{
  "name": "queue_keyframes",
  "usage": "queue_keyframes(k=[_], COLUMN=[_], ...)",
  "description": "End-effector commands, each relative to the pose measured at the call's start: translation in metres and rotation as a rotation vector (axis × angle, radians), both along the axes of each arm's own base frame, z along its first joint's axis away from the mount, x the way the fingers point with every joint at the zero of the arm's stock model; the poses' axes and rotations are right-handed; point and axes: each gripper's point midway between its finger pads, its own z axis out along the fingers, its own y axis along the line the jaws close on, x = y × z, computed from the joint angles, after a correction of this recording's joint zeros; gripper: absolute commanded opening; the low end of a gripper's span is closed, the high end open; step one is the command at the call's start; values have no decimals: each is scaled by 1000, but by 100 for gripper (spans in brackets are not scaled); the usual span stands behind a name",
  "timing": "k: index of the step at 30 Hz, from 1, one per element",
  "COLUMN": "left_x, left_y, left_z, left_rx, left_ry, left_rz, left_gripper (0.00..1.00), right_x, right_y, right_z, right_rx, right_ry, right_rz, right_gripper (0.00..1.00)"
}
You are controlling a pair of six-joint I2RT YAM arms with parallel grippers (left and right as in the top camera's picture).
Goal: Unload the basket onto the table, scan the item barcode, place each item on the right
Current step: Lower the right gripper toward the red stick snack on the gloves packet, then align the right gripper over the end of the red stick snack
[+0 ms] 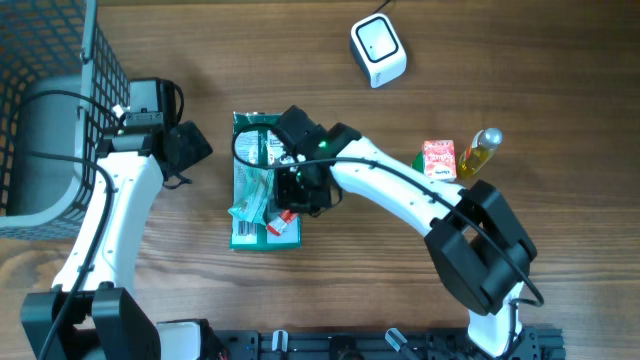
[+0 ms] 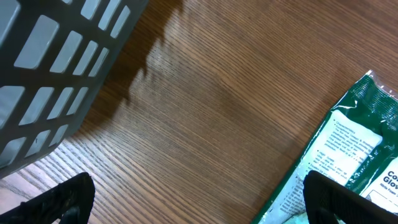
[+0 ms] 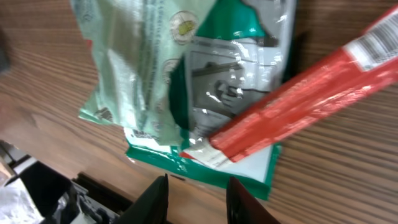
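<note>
Target red pack (image 3: 298,106) sits just ahead of our right gripper (image 3: 198,183), long axis running away to its right, barcode (image 3: 373,40) at far end. Jaws narrow, empty. Left gripper (image 2: 196,186) wide, farther off.

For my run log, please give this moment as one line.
left gripper: open, empty | right gripper: narrowed above green pack, red packet lying on it | scanner: apart, untouched
</note>
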Motion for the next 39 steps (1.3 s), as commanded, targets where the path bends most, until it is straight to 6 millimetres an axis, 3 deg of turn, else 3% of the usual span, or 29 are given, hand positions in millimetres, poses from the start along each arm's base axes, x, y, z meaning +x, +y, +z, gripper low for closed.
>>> queue_keyframes(k=[1, 4, 11, 24, 39], left_x=[1, 1, 1, 1, 1], left_y=[1, 1, 1, 1, 1], left_z=[-1, -1, -1, -1, -1], left_rx=[-4, -4, -4, -4, -4], left_ry=[0, 0, 0, 0, 0], left_rz=[12, 12, 12, 13, 12], left_gripper=[100, 100, 100, 100, 100], right_x=[-5, -3, -4, -4, -24], right_y=[15, 19, 21, 15, -12], right_z=[-10, -13, -17, -48, -54], right_rx=[-48, -105, -137, -219, -330], right_ry=[-52, -126, -174, -170, -118], right_rz=[-52, -110, -108, -135, -47], right_gripper=[30, 29, 6, 4, 10])
